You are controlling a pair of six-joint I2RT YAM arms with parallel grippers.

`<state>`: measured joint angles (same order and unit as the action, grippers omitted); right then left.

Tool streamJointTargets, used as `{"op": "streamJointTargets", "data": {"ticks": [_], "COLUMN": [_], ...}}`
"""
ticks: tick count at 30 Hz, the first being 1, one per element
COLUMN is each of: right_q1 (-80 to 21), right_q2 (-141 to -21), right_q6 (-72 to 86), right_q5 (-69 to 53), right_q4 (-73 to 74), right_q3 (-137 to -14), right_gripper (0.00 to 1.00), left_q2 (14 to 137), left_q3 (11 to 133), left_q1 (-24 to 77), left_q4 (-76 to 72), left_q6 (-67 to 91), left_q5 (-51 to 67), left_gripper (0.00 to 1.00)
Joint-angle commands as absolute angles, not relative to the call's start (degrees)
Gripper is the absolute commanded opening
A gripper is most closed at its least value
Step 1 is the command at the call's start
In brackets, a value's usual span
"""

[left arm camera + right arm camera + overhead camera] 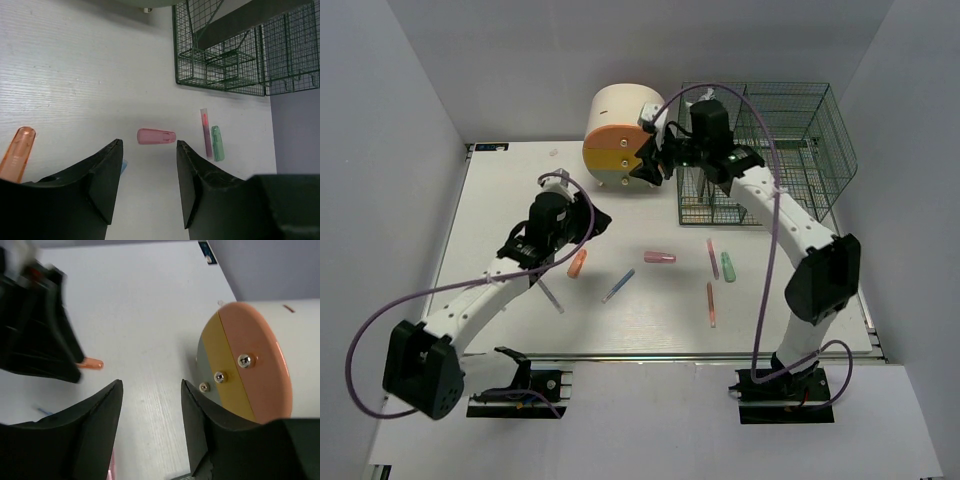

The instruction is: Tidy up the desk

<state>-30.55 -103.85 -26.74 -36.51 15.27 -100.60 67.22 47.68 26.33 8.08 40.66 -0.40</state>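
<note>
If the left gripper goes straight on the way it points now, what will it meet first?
Probably the short pink translucent plastic tube lying on the white desk, straight ahead, though depth is unclear.

Large white rectangular desk (650,325), flat

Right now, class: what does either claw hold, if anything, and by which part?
Nothing. The left claw and the right claw both stand open and empty.

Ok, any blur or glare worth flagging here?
Right wrist view: the left arm at upper left is smeared, the drawer box sharp. Left wrist view: crisp, pink tube clear. Top view: even light, soft shadows on the desk, no glare.
</note>
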Motion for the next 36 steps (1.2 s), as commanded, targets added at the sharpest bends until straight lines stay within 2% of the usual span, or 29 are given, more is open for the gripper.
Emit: {"op": "streamJointTargets", "data": {"ticks": [1, 4, 5, 8, 9, 14, 20, 36], "right_q1": [-29.6, -29.1, -28.9, -28.6, -28.4, -27.2, -26.1, -24.0], "right_q2": [-99.4, -95.4, -94.6, -91.6, -91.2, -89.3, -87.6, -87.0], "right_q6": [-15.7, -13.5, -12.8, -10.0, -8.3, -5.4, -4.3, -5.1], "right_q5": [-41.0, -41.0, -40.3, -39.5, -39.0, -37.2, -36.5, -36.2], "right_q4": [15.8, 13.5, 13.1, 12.7, 12.5, 12.1, 10.6, 9.9], "right_q3": [-99.1, -93.9, -91.9, -89.8, -89.6, -88.6, -86.7, -85.4], "right_gripper": [0.56, 0.38, 0.22, 0.02, 0.00, 0.00, 0.00, 0.00], "left_q2": [71.4, 77.3, 78.8, 84.9, 87.7, 96.5, 106.8, 116.8], "left_q3": [50.3, 52.6, 53.4, 56.7, 57.6, 65.2, 73.7, 83.1], "left_q1": [24.3, 22.3, 21.5, 20.0, 20.0, 19.0, 18.5, 18.5], "left_q4": [0.4, -3.9, -4.8, -8.5, -10.5, -15.2, -16.3, -16.6], "left_q6": [43.0, 44.1, 44.8, 45.6, 45.9, 48.1, 48.3, 47.5], "left_q5": [5.5, 9.3, 10.4, 13.4, 14.0, 14.3, 13.2, 11.5], "left_gripper": [0.57, 0.61, 0.63, 0.67, 0.67, 0.65, 0.55, 0.52]}}
